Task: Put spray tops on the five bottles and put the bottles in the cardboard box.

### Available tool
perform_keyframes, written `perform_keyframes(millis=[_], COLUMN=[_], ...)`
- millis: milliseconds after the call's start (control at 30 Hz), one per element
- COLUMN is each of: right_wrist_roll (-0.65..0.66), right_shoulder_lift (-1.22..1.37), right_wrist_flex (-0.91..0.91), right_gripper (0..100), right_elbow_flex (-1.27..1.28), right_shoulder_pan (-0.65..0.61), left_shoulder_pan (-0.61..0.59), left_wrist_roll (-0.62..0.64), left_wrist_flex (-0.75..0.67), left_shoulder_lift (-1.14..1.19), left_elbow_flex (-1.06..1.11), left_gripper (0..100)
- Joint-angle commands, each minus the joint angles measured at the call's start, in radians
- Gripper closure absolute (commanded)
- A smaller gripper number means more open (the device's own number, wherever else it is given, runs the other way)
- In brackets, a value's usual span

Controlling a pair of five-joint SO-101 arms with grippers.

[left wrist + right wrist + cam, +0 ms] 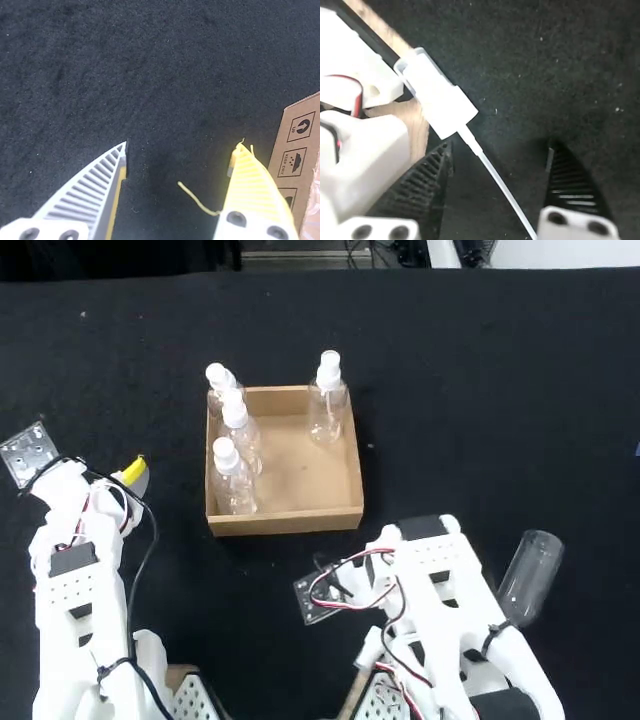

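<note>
At the middle of the black surface (480, 350), the cardboard box (310, 475) holds four clear bottles standing upright, each wearing a white spray top: the far-left bottle (220, 390), the mid-left bottle (241, 430) and the near-left bottle (232, 480) line its left wall, and the far-right bottle (328, 405) stands in its far right corner. A fifth, the uncapped bottle (528, 578), sits tilted toward the surface's near right corner, outside the box and just beside the right arm (440, 610). The right tool (500, 147) hangs released, its black fingers (570, 185) spread wide above the surface; a loose spray top (437, 102) lies close by, its thin dip tube (493, 174) running through the gap between the fingers, gripped by neither. Near the left edge, the left tool (182, 146) is likewise released, its yellow finger (252, 185) and grey finger (95, 190) parted above the bare surface, holding nothing, with the box's outer wall just beside the yellow one
</note>
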Motion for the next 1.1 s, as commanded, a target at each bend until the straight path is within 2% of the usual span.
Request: perform_keyframes(millis=[0,100,233,433,667,900,1067], right_wrist_roll=[-0.005,-0.017,-0.144,-0.311,-0.483,-0.683,-0.87], right_shoulder_lift=[-0.03,-0.036,-0.038,-0.038,-0.038,-0.038,-0.038], right_wrist_flex=[-0.005,-0.005,-0.006,-0.012,-0.012,-0.021,-0.141], right_gripper=[75.4,75.4,75.4,75.5,75.5,75.4,75.4], right_elbow_flex=[0.013,0.027,0.004,0.007,-0.038,-0.105,-0.102], right_shoulder_pan=[-0.037,-0.087,-0.166,-0.362,-0.535,-0.634,-0.635], left_shoulder_pan=[-0.008,-0.008,-0.008,-0.01,-0.012,-0.016,-0.018], left_wrist_roll=[-0.002,-0.002,-0.002,-0.002,-0.002,0.0,0.005], left_wrist_flex=[-0.02,-0.02,-0.02,-0.02,-0.02,-0.02,-0.02], left_shoulder_lift=[-0.014,-0.014,-0.014,-0.014,-0.014,-0.014,-0.014], left_elbow_flex=[-0.019,-0.019,-0.019,-0.019,-0.021,-0.024,-0.024], left_gripper=[69,69,69,69,69,69,69])
